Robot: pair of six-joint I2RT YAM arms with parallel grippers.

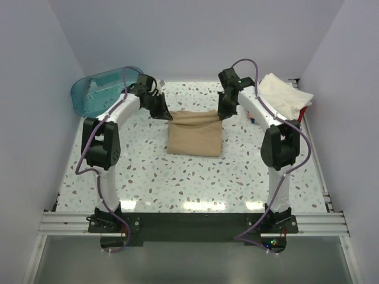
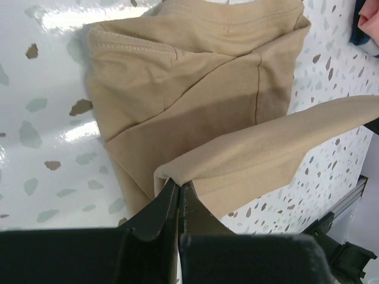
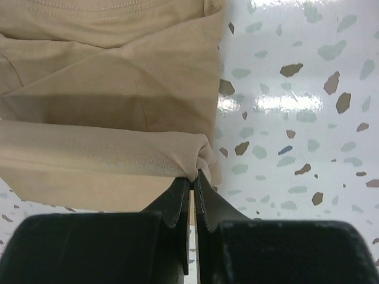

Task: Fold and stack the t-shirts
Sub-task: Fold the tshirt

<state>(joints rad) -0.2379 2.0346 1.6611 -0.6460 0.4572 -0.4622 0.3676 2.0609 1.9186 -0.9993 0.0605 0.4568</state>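
While both arms hold the tan t-shirt (image 1: pixel 195 139) at mid-table, we see the left gripper (image 1: pixel 164 113) closed on its far-left corner and the right gripper (image 1: pixel 224 112) closed on its far-right corner, each pinching a raised fold of cloth. The held edge runs left to right between the hands; the rest lies flat on the table (image 1: pixel 177 183), extending toward the arm bases. Neither arm is nearer, so we judge the fold should travel away from the bases.
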